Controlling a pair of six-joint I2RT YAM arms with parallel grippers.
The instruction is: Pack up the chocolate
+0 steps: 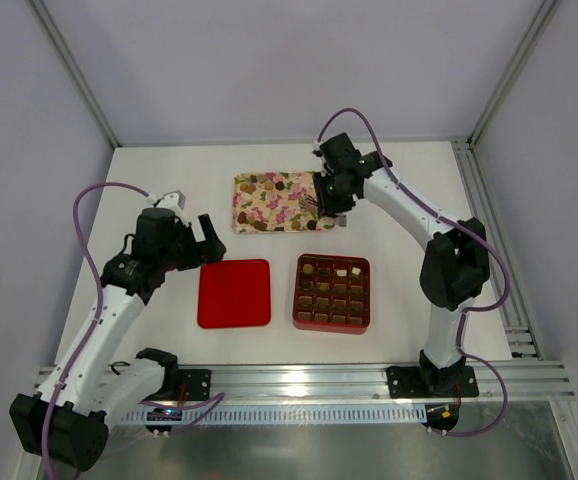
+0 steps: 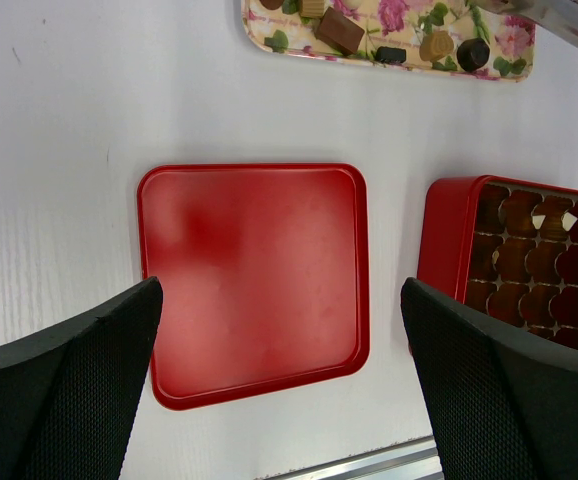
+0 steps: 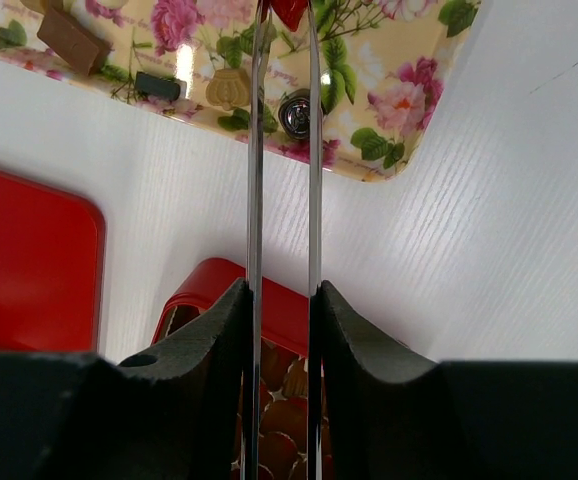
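Several chocolates (image 1: 254, 185) lie on the pink-green floral tray (image 1: 279, 203) at the back. The red box (image 1: 332, 293) with its brown grid holds a few pieces in its far row. My right gripper (image 1: 331, 195) hovers over the tray's right end, shut on metal tongs (image 3: 254, 150) that point at the tray (image 3: 399, 100). A tan piece (image 3: 229, 90) and a dark round piece (image 3: 294, 115) lie beside the blades. The tong tips run out of the wrist view. My left gripper (image 1: 194, 240) is open and empty above the red lid (image 2: 254, 280).
The red lid (image 1: 234, 293) lies flat left of the box. The box (image 2: 449, 240) and tray (image 2: 389, 40) also show in the left wrist view. An aluminium rail (image 1: 369, 375) runs along the near table edge.
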